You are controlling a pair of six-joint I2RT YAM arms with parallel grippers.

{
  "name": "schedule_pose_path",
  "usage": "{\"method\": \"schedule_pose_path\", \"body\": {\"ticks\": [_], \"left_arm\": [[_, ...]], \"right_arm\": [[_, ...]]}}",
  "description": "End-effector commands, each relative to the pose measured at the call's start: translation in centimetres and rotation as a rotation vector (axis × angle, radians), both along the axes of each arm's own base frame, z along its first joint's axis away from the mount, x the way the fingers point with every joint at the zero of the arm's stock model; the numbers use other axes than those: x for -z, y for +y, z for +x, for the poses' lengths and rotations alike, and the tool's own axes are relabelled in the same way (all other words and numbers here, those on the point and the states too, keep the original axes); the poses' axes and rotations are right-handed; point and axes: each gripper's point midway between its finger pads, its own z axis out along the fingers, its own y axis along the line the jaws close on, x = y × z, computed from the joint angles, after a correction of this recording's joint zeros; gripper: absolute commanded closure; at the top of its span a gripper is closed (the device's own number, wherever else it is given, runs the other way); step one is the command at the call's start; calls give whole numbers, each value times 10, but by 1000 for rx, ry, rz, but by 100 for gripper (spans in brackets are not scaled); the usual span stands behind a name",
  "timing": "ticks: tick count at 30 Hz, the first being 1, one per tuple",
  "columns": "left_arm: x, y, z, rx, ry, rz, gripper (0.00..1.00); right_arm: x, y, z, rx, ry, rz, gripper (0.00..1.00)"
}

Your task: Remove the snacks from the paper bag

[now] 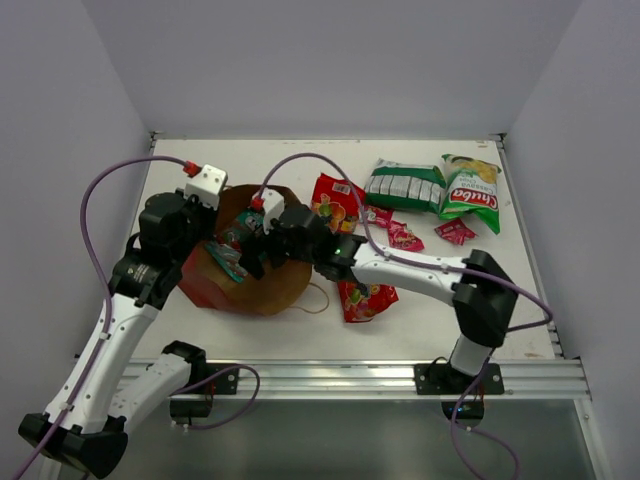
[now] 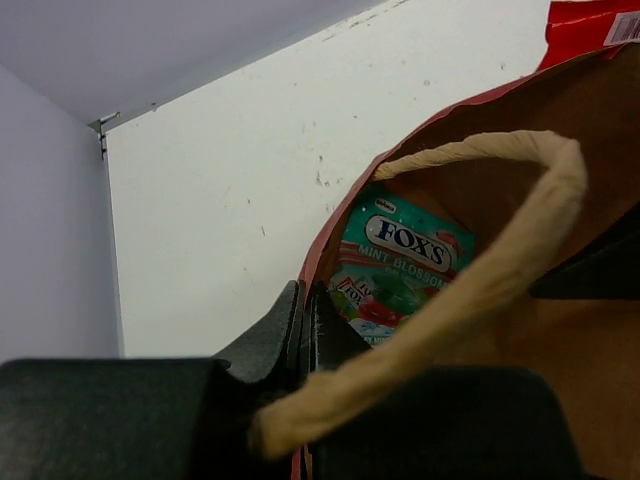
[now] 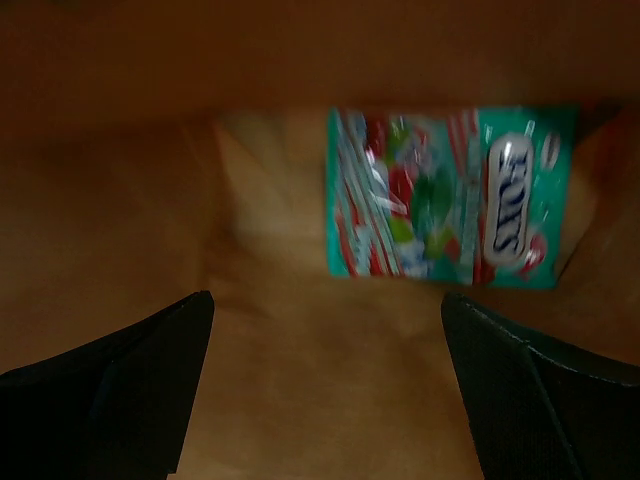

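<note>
The right gripper (image 3: 325,310) was held wide apart inside the bag (image 1: 265,290), with the teal packet (image 3: 450,195) lying just ahead of its fingers, untouched, against the tan inside. The left gripper (image 2: 305,325) was clamped on the bag's rim, beside a twine handle (image 2: 480,285). Other snacks (image 1: 405,187) were spread on the table (image 1: 420,325) to the bag's right.

The paper bag (image 1: 255,285) is reddish-brown, tan inside; the packet (image 3: 450,205) teal, the multipack (image 1: 403,187) green-white striped.
</note>
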Motion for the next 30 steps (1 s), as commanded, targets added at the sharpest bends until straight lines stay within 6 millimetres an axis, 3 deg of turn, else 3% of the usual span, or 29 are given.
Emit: {"method": "schedule_pose_path", "body": {"ticks": [1,7,8,9,10,12,14,20,23,26,29,30], "left_arm": [[-29,-8,-2,31,-69,-57,100],[-25,-17,-3,63,-41,-85,100],[-26,-17,-3,66,-38,-91,100],[-27,-20,-4,76,-34,-99,100],[-27,-21,-5,79,-25,-109,100],[-28,-22,-6,81,-18,-119,100],[-31,-27,-9,101,-5,-143,100],[-37,-36,-22,134,59,-199,100],[-39,-38,-28,145,86,-209,100],[-28,-38,-33,124,162,-225,100],[-17,-40,-35,117,217,-236,100],[-15,-40,-35,116,226,-237,100]], "right_arm": [[7,16,14,24,-15,22,1],[49,33,34,32,-73,-8,1],[66,36,39,43,-65,-34,1],[66,40,43,54,-70,-33,1],[82,41,48,67,-57,-56,1],[88,45,55,91,-34,-53,1],[107,41,61,132,-4,-88,1],[127,24,61,200,36,-116,1],[123,14,59,204,18,-138,1],[123,5,60,217,8,-187,1],[133,8,56,183,31,-230,1],[146,10,54,171,52,-254,1]]}}
